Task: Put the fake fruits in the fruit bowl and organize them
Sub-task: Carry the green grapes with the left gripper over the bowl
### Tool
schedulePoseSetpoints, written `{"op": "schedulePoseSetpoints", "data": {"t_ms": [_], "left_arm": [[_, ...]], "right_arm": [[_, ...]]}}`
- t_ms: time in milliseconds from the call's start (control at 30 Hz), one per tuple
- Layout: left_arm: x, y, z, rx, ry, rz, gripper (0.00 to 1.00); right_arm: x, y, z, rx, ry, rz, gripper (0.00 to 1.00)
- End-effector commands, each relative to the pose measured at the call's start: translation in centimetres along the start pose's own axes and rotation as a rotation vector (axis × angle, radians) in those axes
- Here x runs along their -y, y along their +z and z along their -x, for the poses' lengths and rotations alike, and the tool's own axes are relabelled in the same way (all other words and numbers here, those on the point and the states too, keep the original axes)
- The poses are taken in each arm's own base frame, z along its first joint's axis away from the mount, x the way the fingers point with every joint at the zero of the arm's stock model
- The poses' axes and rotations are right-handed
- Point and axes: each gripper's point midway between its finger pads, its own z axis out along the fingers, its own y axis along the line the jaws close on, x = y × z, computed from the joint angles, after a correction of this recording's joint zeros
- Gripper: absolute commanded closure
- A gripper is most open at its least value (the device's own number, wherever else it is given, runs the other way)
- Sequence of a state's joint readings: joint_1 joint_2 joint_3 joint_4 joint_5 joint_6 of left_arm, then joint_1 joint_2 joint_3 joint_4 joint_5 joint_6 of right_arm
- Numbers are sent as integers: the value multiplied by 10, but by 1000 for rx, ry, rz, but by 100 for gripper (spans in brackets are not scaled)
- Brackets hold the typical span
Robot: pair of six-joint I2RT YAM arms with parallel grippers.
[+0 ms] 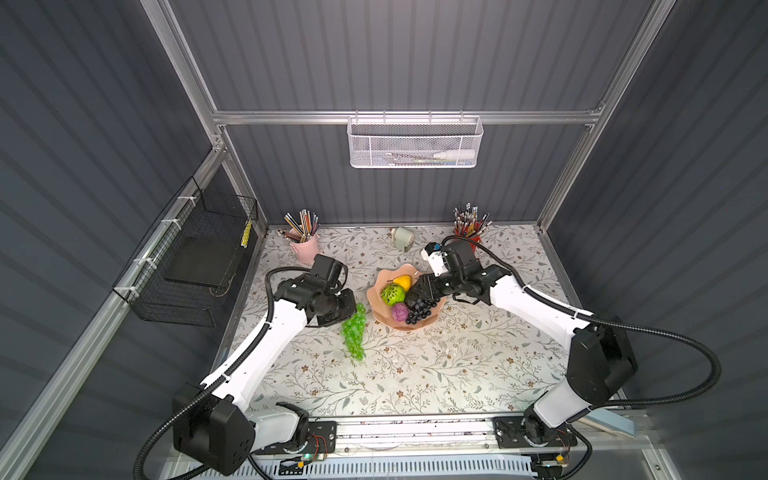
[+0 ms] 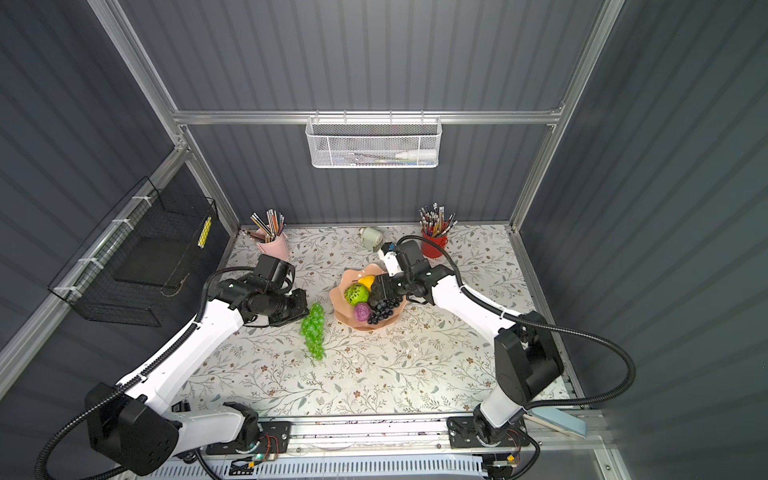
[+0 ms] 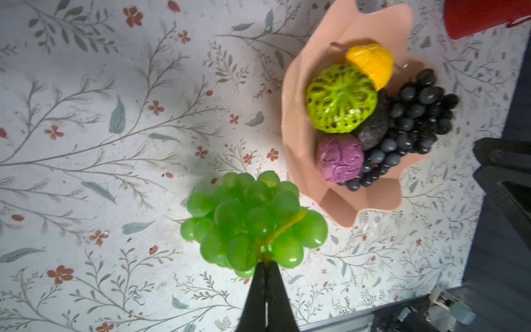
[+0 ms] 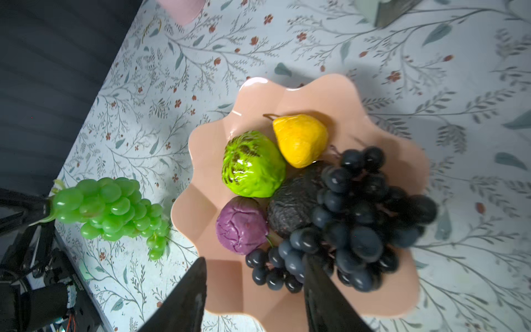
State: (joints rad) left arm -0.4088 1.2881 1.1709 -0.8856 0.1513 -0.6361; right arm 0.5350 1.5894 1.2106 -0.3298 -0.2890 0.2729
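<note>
Stem of green grapes (image 3: pixel 250 218) is sitting pinched in the clenched left gripper (image 3: pixel 265 260). The left wrist view is showing this most clearly, as the arm is partly hiding those jaws in both top views. There the bunch is lying at eight o'clock of the bowl (image 1: pixel 380 311), outside its rim.

The right wrist view is showing the right gripper (image 4: pixel 255 258) released, jaws spread over the dark grapes (image 4: pixel 356 218). Pear (image 4: pixel 300 140), green ball (image 4: pixel 253 163) and purple lump (image 4: pixel 241 225) are lying in the bowl, with the avocado (image 4: pixel 293 207) partly hiding under the dark grapes. Whether the green bunch is touching the worktop (image 1: pixel 415 374) is hard to tell.
</note>
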Motion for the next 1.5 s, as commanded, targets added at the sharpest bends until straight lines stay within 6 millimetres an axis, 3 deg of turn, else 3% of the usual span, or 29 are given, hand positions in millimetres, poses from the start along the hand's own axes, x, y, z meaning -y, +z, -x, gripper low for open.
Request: {"op": "schedulePoseSetpoints", "data": {"t_ms": [0, 167, 200, 333, 633, 900, 1100, 1467], "left_arm": [[24, -13, 4, -37, 21, -89, 100], [76, -26, 24, -61, 45, -262, 100], [92, -36, 33, -41, 70, -301, 100], [130, -41, 42, -66, 123, -379, 100], [190, -10, 35, -159, 163, -520, 100], [213, 9, 24, -214, 158, -562, 100], [226, 7, 17, -233, 113, -650, 100], [208, 13, -1, -251, 59, -635, 100]], "right_arm": [[12, -13, 12, 65, 45, 17, 45], [27, -23, 18, 118, 65, 0, 45], [22, -24, 18, 119, 66, 35, 45], [26, -28, 20, 148, 79, 44, 45], [42, -35, 9, 180, 117, 45, 45], [59, -46, 2, 200, 141, 31, 45], [63, -46, -2, 209, 159, 40, 45], [62, -46, -6, 206, 164, 55, 45]]}}
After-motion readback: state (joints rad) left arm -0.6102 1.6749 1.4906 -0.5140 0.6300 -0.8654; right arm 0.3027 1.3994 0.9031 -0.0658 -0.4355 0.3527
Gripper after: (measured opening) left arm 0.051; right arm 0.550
